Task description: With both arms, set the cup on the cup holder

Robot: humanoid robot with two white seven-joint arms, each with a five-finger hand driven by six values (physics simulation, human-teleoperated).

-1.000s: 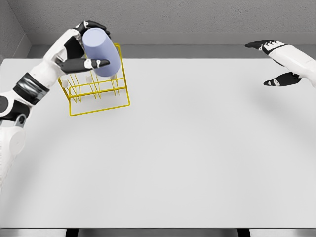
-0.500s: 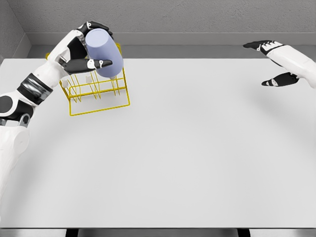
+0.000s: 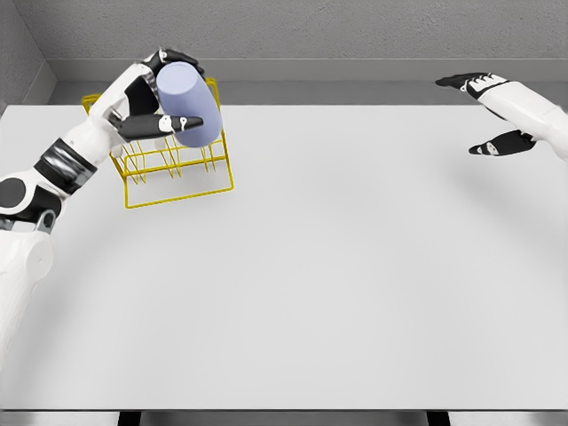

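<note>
The left hand (image 3: 151,98) grips a tilted lavender cup (image 3: 185,105) above the yellow wire rack (image 3: 177,164) on the desk (image 3: 355,266); the right hand (image 3: 493,111) hangs released.

No readable text, label, brand, number or sign anywhere.
</note>
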